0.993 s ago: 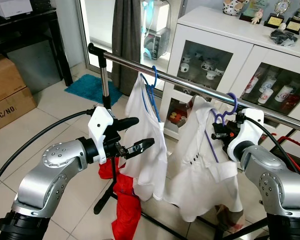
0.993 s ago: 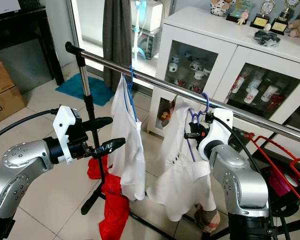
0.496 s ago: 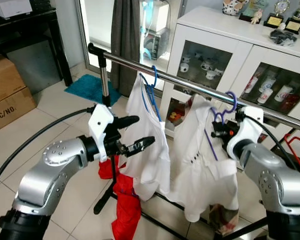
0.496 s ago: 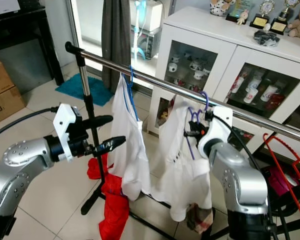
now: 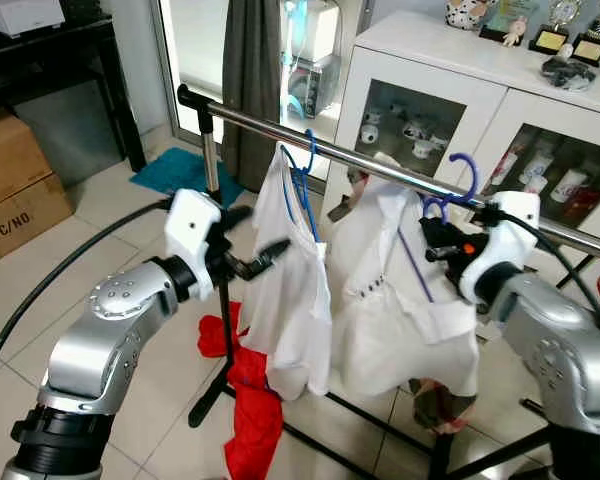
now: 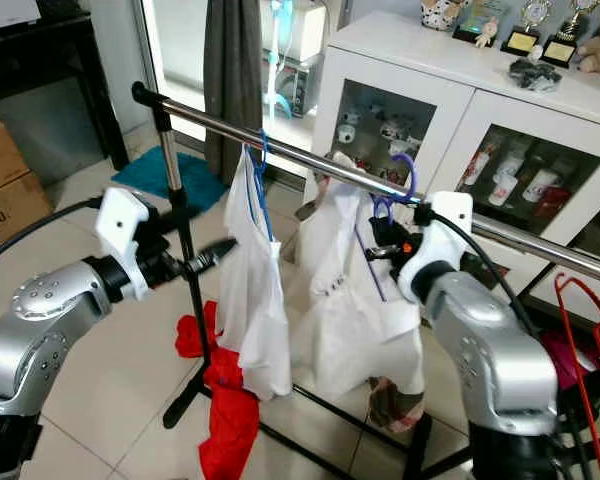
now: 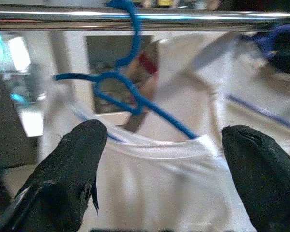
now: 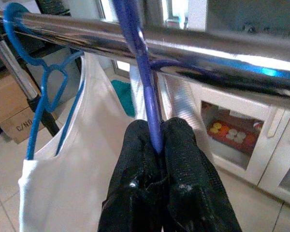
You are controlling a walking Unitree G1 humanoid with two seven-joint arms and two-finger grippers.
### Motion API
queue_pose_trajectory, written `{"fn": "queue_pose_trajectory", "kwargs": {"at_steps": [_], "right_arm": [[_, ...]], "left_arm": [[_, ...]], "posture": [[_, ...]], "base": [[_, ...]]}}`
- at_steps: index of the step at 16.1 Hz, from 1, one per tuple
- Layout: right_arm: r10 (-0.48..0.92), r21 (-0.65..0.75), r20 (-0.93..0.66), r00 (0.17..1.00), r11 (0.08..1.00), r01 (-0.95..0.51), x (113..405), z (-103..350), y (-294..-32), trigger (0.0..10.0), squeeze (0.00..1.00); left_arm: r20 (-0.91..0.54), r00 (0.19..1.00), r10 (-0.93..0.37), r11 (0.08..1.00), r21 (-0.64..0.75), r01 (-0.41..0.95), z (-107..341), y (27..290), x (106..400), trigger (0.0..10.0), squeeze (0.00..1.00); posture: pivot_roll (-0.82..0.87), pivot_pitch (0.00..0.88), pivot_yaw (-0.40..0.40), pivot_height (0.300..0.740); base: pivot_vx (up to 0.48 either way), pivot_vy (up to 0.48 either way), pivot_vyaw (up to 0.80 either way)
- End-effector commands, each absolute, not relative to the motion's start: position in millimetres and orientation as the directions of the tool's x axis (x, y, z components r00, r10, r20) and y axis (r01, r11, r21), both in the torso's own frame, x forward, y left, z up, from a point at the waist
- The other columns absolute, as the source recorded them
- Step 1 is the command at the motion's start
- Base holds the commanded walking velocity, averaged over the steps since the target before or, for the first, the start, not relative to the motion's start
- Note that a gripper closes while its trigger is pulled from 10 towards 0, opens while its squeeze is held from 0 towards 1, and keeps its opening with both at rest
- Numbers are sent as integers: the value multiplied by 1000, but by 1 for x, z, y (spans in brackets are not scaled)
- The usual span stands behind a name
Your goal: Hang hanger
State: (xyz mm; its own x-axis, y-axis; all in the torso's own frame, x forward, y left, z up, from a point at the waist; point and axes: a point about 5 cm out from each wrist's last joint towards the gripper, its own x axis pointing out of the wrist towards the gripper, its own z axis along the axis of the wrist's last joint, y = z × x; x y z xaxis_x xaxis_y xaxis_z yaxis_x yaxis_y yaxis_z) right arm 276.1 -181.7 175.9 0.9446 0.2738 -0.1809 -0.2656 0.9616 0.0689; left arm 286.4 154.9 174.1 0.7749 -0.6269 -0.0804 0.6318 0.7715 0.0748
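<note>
The left gripper holds its black fingers spread wide, and just beyond them a blue plastic hanger carrying a white sleeveless top hangs on the shiny steel rail. Further right, the right gripper pinches the neck of a purple plastic hanger bearing a white shirt, its hook directly above the closed jaws at the rail.

Our two arms are rounded silver shells dotted with small dark screws, each ending in a black joint ring and a white wrist block. Behind the left hand a thick black cable loops back from the white block. The right hand has an orange mark just behind its fingers and a black cable too. The fingers are matte black and rubbery.
</note>
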Motion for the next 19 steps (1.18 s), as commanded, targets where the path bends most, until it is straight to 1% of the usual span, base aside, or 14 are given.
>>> {"fn": "queue_pose_trajectory", "kwargs": {"at_steps": [1, 3, 4, 6, 8, 10, 14, 18, 19], "right_arm": [[274, 51, -152, 950, 962, -269, 269, 184, -186, 0, 0], [298, 64, -196, 934, 955, -291, 259, 173, -183, 0, 0], [295, 63, -246, 923, 956, -288, 257, 161, -180, 0, 0], [252, 96, -334, 908, 968, -234, 256, 133, -175, 0, 0], [205, 114, -384, 900, 978, -174, 259, 111, -171, 0, 0], [174, 108, -397, 901, 984, -143, 263, 102, -169, 0, 0], [167, 131, -391, 905, 984, -124, 269, 98, -165, 0, 0], [161, 123, -387, 908, 985, -122, 268, 94, -165, 0, 0], [158, 124, -387, 909, 985, -119, 267, 94, -166, 0, 0]], "left_arm": [[-78, 807, -586, 802, 93, 591, 172, 160, 285, 10000, 0], [-74, 857, -510, 855, 70, 515, 165, 164, 281, 10000, 0], [-83, 872, -482, 869, 84, 488, 161, 165, 279, 10000, 0], [-96, 895, -436, 892, 89, 444, 153, 163, 278, 10000, 0], [-111, 903, -414, 899, 102, 425, 147, 161, 278, 10000, 0], [-119, 906, -406, 904, 94, 417, 144, 161, 278, 10000, 0], [-112, 913, -393, 913, 73, 402, 142, 158, 281, 10000, 0], [-119, 913, -389, 915, 64, 398, 139, 157, 279, 10000, 0], [-122, 912, -392, 914, 63, 401, 138, 158, 278, 10000, 0]], "posture": [[-41, 0, -100, 740], [-53, 0, -88, 740], [-57, 0, -86, 740], [-55, 0, -94, 740], [-54, 0, -95, 740], [-54, 0, -89, 740], [-53, 0, -98, 740], [-55, 0, -92, 740], [-56, 0, -94, 740]], "base": [[0, 0, 0], [0, 0, 0], [0, 0, 0], [0, 0, 0], [0, 0, 0], [0, 0, 0], [0, 0, 0], [0, 0, -617], [-255, 0, -800]]}}
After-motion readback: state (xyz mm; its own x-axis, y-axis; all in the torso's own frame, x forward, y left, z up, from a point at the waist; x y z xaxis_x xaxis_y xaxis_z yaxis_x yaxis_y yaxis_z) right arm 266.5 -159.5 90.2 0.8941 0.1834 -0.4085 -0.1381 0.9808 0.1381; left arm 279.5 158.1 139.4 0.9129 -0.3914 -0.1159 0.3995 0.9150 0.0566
